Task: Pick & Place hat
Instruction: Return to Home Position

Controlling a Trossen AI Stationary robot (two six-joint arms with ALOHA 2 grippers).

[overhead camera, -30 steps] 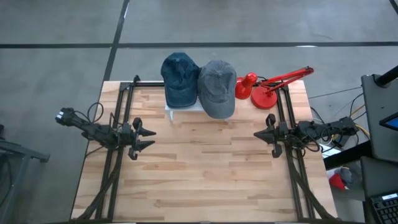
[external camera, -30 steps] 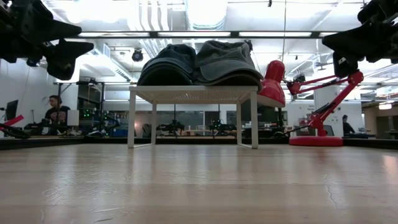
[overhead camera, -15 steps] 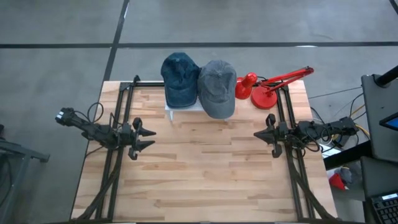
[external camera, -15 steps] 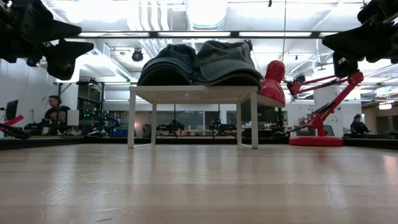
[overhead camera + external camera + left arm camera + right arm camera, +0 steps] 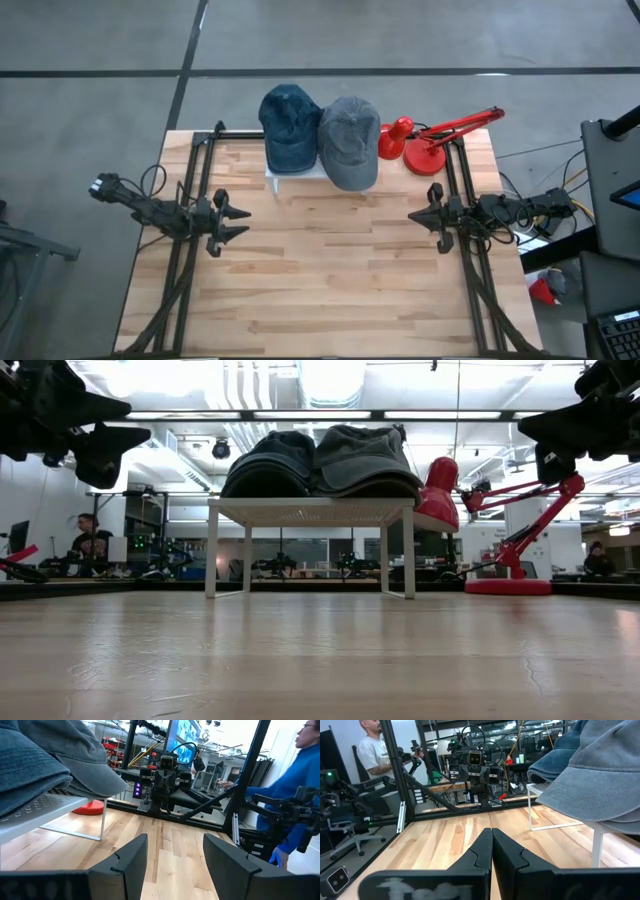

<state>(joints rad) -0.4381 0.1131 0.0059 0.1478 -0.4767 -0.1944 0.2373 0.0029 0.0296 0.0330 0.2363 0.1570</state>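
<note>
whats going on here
Nothing is being handled right now. A blue cap and a grey cap sit side by side on the white shelf at the far edge of the table, beside a red lamp. The left pincer is open, the right pincer shut, both empty.

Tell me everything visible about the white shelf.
The white shelf is a low stand, metal by its look, with a perforated top and thin legs. It stands upright at the far edge of the table, carrying a dark blue cap and a grey-blue cap side by side. A red lamp stands beside it.
</note>
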